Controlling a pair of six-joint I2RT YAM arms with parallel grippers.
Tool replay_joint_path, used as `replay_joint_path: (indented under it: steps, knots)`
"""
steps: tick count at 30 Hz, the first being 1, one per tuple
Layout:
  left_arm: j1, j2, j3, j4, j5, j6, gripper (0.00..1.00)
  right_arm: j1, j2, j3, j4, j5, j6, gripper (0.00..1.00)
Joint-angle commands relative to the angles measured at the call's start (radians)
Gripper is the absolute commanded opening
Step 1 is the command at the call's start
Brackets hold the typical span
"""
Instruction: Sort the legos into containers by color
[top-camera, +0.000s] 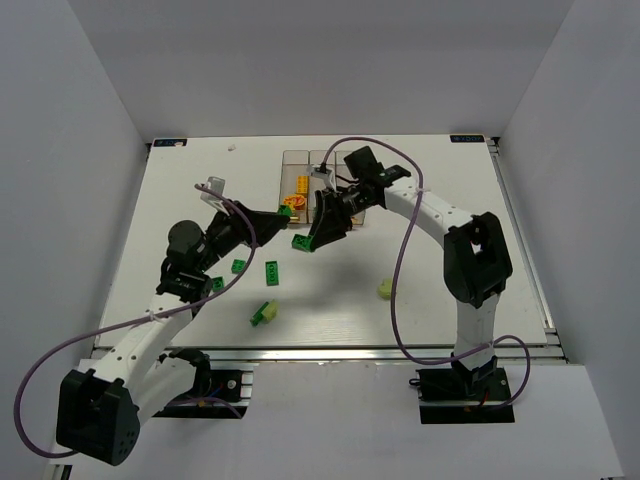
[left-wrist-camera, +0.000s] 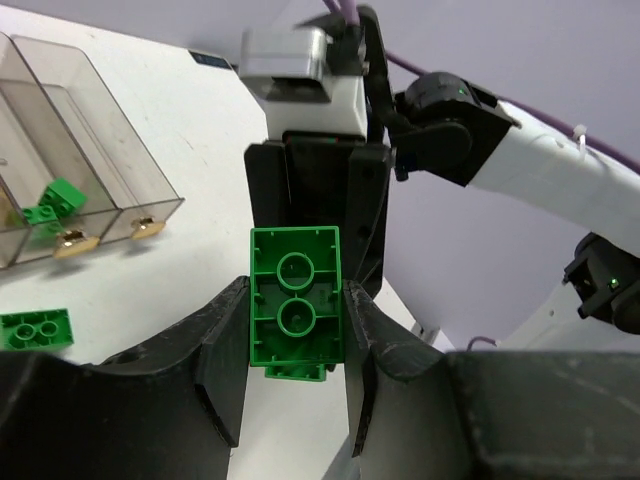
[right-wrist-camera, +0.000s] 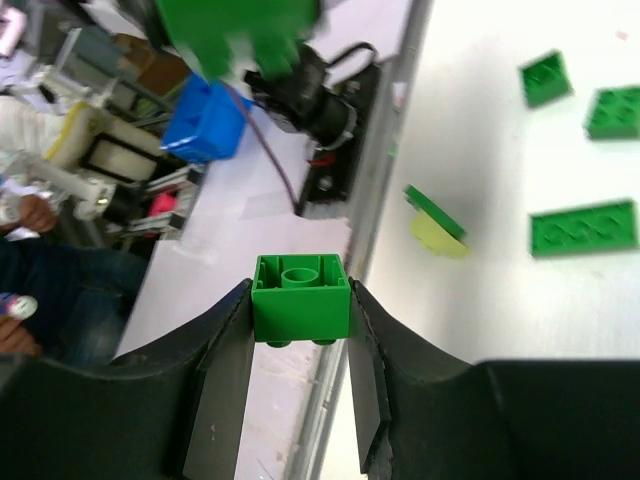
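Holding, left pincer: the left pincer (left-wrist-camera: 295, 335) was shut on a green brick (left-wrist-camera: 295, 300), pinched by its long sides with the hollow underside showing.
Holding, right pincer: the right pincer (right-wrist-camera: 300, 320) was clamped about half-wide on a second green brick (right-wrist-camera: 300, 298), which sat square between the fingers.
Arms: both pincers hung close together by the near end of the bins (top-camera: 300, 160), with the right one directly ahead of the left.
Bins: one compartment already held a sorted green brick (left-wrist-camera: 55, 198). Orange pieces (left-wrist-camera: 75, 242) showed through the walls beside it, but which compartment was which could not be told.
Loose pieces: more green bricks (top-camera: 272, 272) and a pale brick (top-camera: 385, 289) lay on the table (top-camera: 450, 200), apart from the bins.
Doing it well: one arm at a time was probably best, since the two crowded each other. Each brick should be carried over the green compartment, lowered inside the narrow walls, and only then let go.
Risk: a release from high up would likely bounce the brick out.
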Motion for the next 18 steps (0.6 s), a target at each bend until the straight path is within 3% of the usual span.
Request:
replay_joint_path:
  steps: [1,5,6,11,15,18]
  knots:
    - [0.023,-0.033,0.035,0.008,-0.013,0.010,0.00,-0.015,-0.034,0.007,-0.099,0.078,-0.120,0.00]
    - [0.031,-0.041,0.038,-0.025,-0.036,0.016,0.00,-0.034,-0.030,0.046,-0.086,0.291,-0.146,0.00]
    - [0.033,-0.042,0.037,-0.045,-0.042,0.019,0.00,-0.040,-0.030,0.065,-0.028,0.457,-0.126,0.00]
    - [0.033,-0.064,0.015,-0.084,-0.097,0.006,0.00,-0.080,0.033,0.208,0.081,0.881,-0.060,0.00]
    - [0.031,-0.082,-0.008,-0.085,-0.131,-0.011,0.00,-0.084,0.045,0.204,0.291,1.045,-0.103,0.00]
    - [0.033,-0.078,-0.009,-0.096,-0.146,-0.022,0.00,-0.084,0.088,0.199,0.345,1.111,-0.144,0.00]
